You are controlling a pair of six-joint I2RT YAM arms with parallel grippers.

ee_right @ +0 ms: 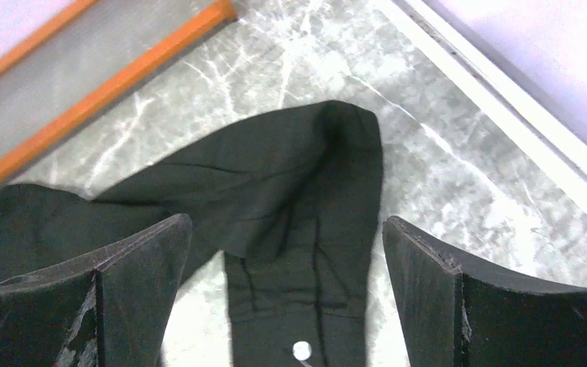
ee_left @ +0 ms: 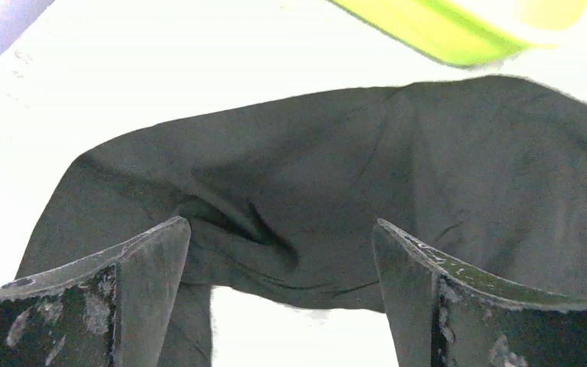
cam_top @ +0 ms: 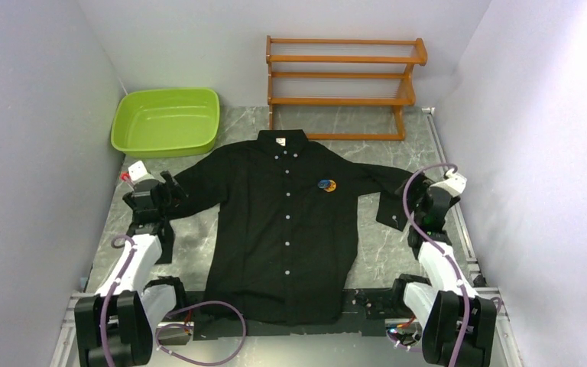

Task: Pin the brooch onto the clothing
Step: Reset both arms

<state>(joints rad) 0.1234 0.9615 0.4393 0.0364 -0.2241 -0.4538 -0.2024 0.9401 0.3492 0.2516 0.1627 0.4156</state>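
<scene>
1. The clothing (cam_top: 287,229) lies flat and face up on the table (cam_top: 382,252), collar toward the far wall, sleeves spread.
2. The brooch (cam_top: 327,185) sits on the chest of the clothing, just beside the button line.
3. Left gripper (ee_left: 279,223): jaws wide apart, empty, above the sleeve on its side.
4. Right gripper (ee_right: 287,222): jaws wide apart, empty, above the other sleeve's cuff.

You had a grey marbled tabletop (cam_top: 386,252) carrying a black long-sleeved button-up shirt (cam_top: 275,229) spread at centre, a lime-green plastic tub (cam_top: 167,122) at upper left, and an orange wooden rack (cam_top: 342,100) at top centre.

green basin (cam_top: 167,121) and wooden rack (cam_top: 342,88) stand apart on marble table (cam_top: 382,252).
</scene>
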